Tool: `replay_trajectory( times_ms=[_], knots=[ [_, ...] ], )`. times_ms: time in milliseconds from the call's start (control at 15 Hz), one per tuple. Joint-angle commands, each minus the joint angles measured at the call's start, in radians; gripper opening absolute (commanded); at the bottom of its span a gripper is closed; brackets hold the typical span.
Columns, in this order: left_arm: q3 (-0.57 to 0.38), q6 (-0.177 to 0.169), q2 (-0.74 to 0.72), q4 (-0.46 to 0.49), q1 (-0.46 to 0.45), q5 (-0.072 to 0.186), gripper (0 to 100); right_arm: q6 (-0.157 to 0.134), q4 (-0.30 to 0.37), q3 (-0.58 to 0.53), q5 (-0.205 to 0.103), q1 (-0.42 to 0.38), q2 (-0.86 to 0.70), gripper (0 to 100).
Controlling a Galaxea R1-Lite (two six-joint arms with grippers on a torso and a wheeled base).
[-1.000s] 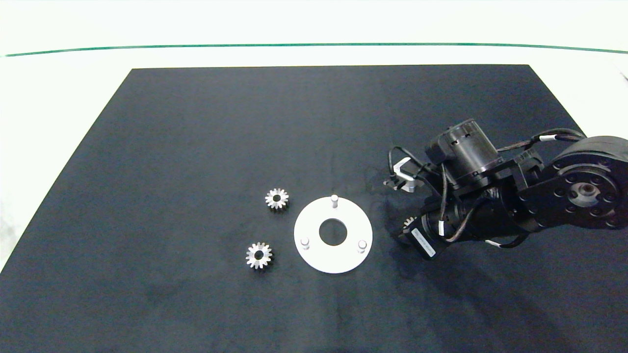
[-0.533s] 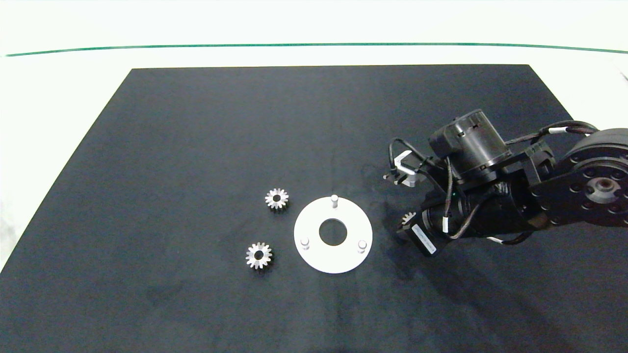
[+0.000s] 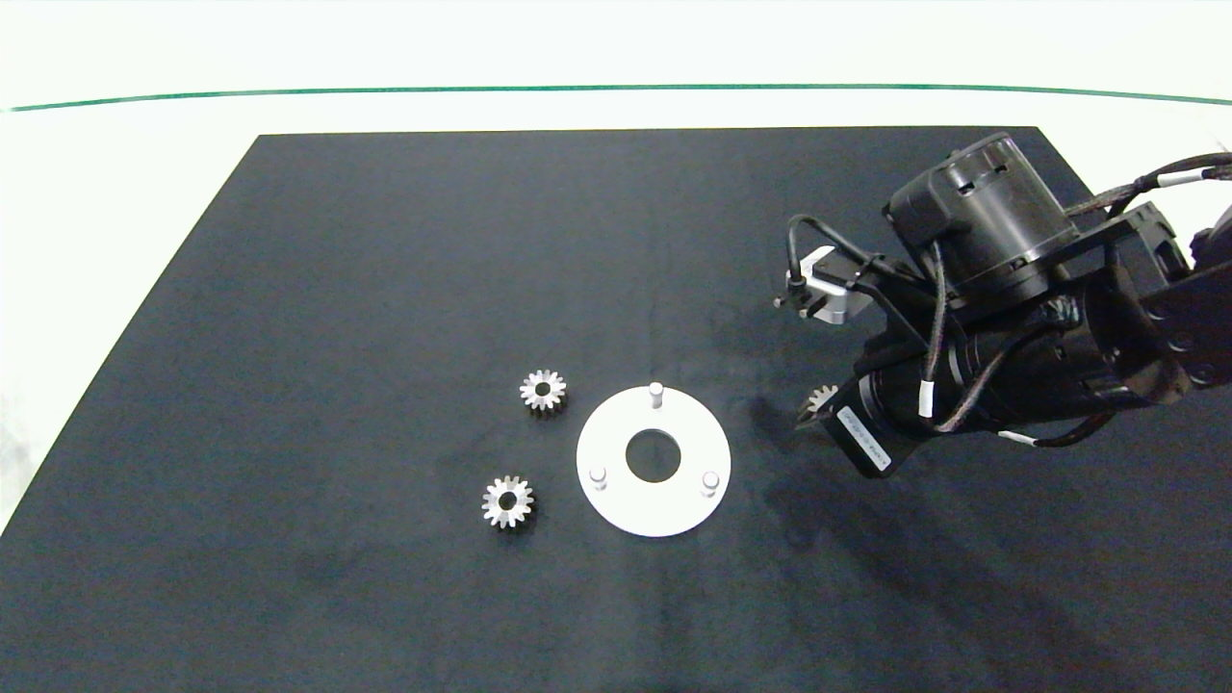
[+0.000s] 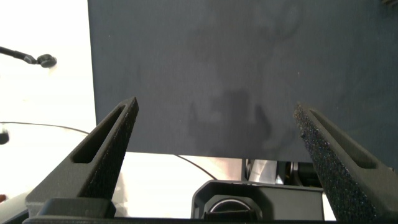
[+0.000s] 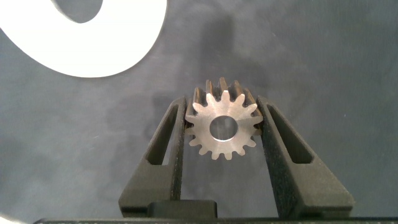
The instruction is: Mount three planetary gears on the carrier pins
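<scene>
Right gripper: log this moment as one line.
right gripper: shut on gear, above mat beside white disc | carrier pins: bare | two gears on mat | left gripper: open, idle

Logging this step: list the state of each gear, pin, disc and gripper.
right gripper: shut on held gear, raised right of the disc
held gear: clamped between the fingers
two loose gears: flat on the mat, left of the disc
carrier pins: all three bare
white disc: flat on the mat
left gripper: open, holding nothing
</scene>
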Motion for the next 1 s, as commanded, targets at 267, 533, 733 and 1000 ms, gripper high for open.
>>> replay_trajectory(
  times_ms=[267,533,733,1000],
  knots=[
    [-0.003,0.001,0.000,0.007,0.001,0.000,100,-0.004,0.045,-0.068,-0.003,0.122,0.032,16],
    [0.002,-0.002,0.000,0.005,-0.001,0.000,100,-0.005,0.045,-0.068,-0.034,0.166,0.058,16],
    [-0.001,-0.002,0.000,0.004,0.002,0.000,100,-0.007,0.044,-0.070,-0.032,0.166,0.062,16],
    [-0.003,-0.001,-0.004,0.004,0.025,0.000,100,-0.007,0.041,-0.075,-0.032,0.182,0.073,16]
  ],
)
